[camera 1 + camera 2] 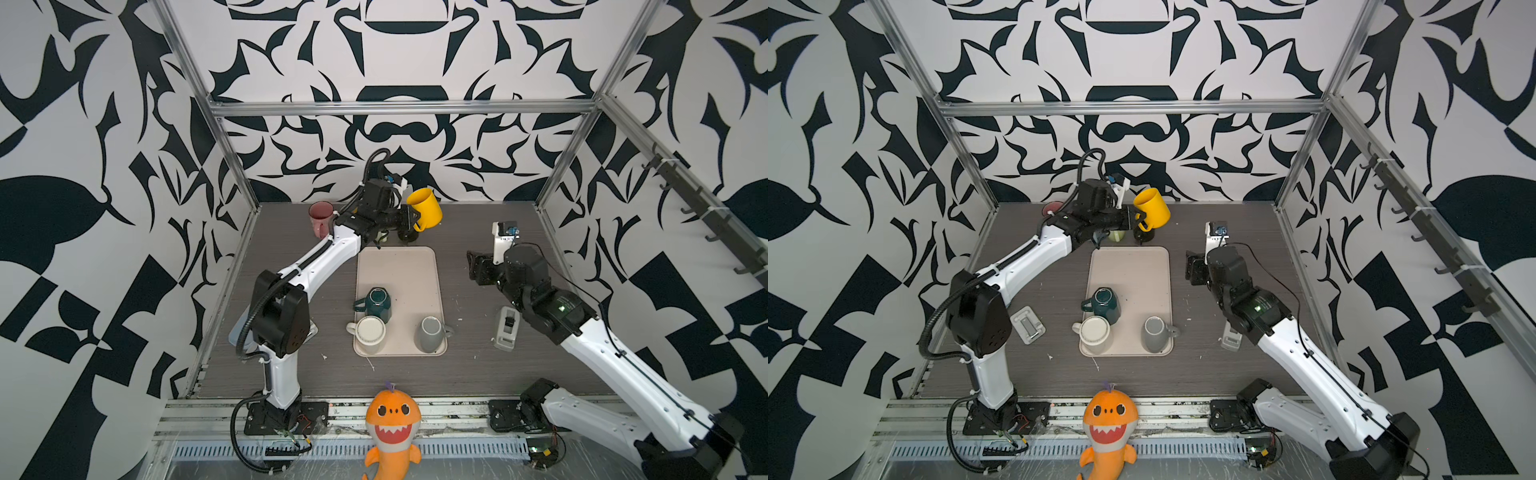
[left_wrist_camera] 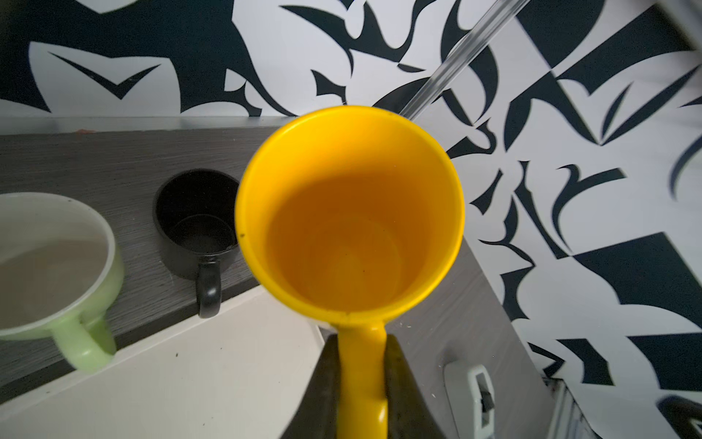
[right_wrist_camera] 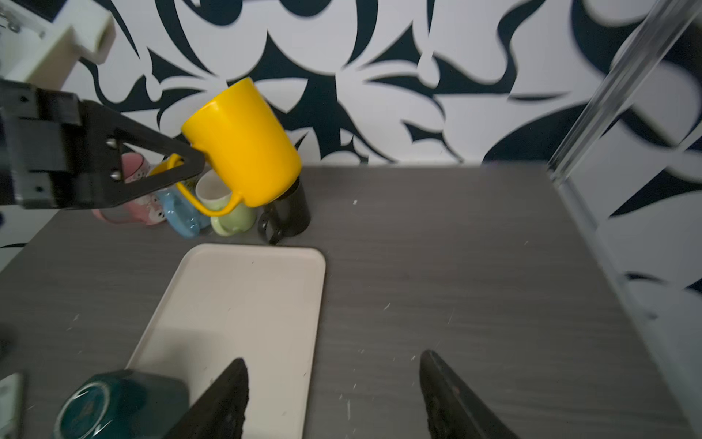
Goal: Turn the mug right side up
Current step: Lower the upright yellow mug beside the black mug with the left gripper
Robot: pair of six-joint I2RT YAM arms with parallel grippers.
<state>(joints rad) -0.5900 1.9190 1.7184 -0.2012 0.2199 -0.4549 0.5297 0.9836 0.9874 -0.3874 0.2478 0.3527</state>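
Within left end effector (image 1: 416, 218): mug handle (image 2: 362, 374)

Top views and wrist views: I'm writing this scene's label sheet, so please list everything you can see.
table: one, grey woodgrain, enclosure floor
tray: one, beige, centre of table
yellow mug: one, yellow, in the air behind tray
dark green mug, cream mug, grey mug: one each, tray's near end
pink mug, blue mug, light green mug, black mug: one each, table behind tray
grey fixtures: two, grey, either side of tray
shark plush: one, orange, front rail
left gripper: black, shut on yellow mug's handle
right gripper: black, open, right of tray
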